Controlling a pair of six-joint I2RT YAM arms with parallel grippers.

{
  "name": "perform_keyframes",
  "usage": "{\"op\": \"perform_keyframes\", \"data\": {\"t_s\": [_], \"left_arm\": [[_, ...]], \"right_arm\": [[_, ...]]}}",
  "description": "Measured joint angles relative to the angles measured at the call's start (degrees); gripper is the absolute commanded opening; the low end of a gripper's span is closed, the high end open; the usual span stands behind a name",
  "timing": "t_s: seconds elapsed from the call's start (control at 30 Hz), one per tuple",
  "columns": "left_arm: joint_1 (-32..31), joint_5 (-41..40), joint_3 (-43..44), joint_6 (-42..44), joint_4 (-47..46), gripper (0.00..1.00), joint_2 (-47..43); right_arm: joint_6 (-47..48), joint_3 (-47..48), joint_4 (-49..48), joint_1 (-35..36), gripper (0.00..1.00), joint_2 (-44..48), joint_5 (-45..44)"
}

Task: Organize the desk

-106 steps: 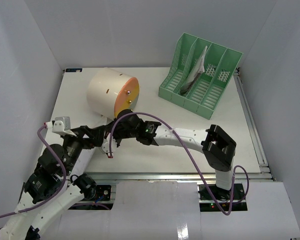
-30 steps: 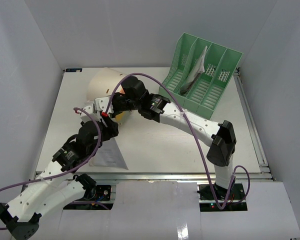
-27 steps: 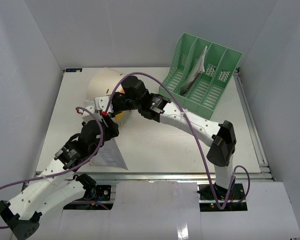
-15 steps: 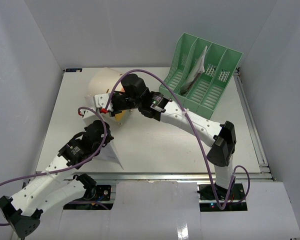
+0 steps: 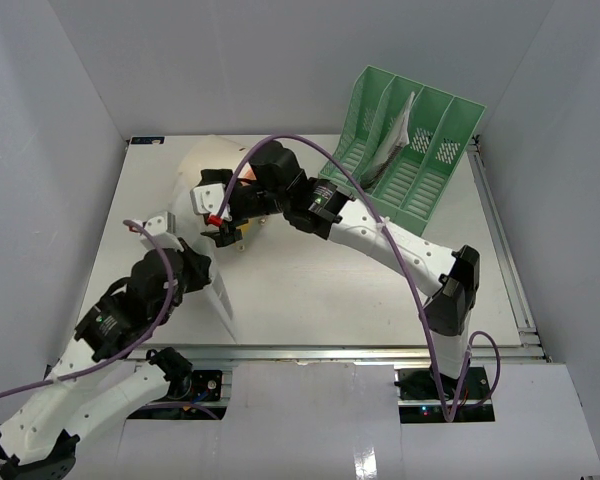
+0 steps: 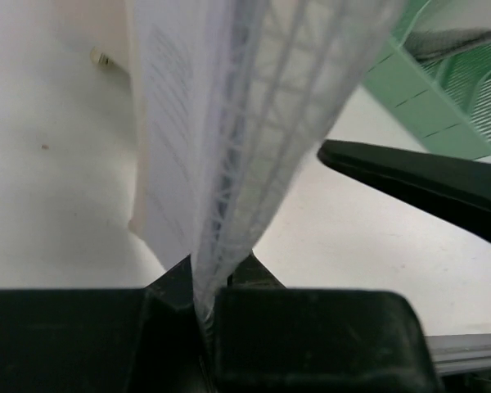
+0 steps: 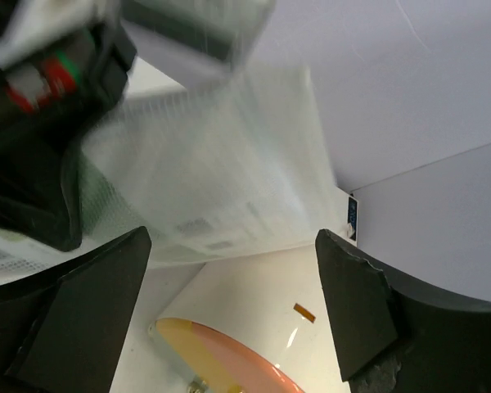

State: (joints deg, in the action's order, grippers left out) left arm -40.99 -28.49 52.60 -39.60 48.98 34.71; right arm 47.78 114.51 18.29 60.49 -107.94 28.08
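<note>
Left gripper [image 6: 204,288] clamped on a sheaf of papers [image 6: 221,123], print blurred. Right gripper [image 7: 229,246], fingers wide apart, faces the sheaf; its view is smeared. Right arm stretched across the desk [image 5: 310,290], masking most of the drawer box [image 5: 202,160]. Left arm folded near-left.

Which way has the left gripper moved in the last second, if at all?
Yes. The left gripper, shut on the paper, has pulled back toward the front-left of the desk, farther from the cream drawer box.
</note>
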Motion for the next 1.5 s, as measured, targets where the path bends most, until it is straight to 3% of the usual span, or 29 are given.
{"op": "perform_keyframes", "data": {"t_s": [0.2, 0.37, 0.6, 0.7, 0.8, 0.97, 1.33, 1.5], "left_arm": [[0.0, -0.4, 12.38, 4.63, 2.18, 0.0, -3.2], [0.01, 1.24, 21.54, 11.27, -1.33, 0.0, 0.78], [0.04, 20.58, 34.06, 24.44, -11.45, 0.0, 16.73], [0.04, 29.05, 38.72, 29.86, -16.22, 0.0, 25.66], [-0.01, 35.17, 40.51, 34.63, -22.03, 0.0, 33.67], [0.5, 41.2, 42.4, 41.23, -31.4, 0.0, 47.48], [7.13, 41.18, 55.25, 44.12, -45.47, 0.0, 75.46], [8.77, 40.84, 62.67, 43.72, -48.59, 0.0, 83.42]], "right_arm": [[0.85, 2.07, 3.91, -1.37, 0.9, 1.63, -2.64], [-0.34, 3.42, 7.41, -8.95, 0.9, 4.27, -3.29], [-4.49, 0.41, 12.9, -27.75, 0.98, 13.38, -0.17], [-5.2, -8.36, 14.13, -35.41, 0.96, 21.87, 3.27], [-5.27, -18.85, 14.86, -42.2, 0.86, 30.55, 7.77], [-4.89, -39.35, 15.78, -52.42, 0.8, 42.43, 18.01], [-4.15, -67.63, 14.0, -63.79, 0.76, 55.56, 30.72], [-3.91, -72.21, 13.11, -66.63, 0.75, 57.41, 33.41]]}}
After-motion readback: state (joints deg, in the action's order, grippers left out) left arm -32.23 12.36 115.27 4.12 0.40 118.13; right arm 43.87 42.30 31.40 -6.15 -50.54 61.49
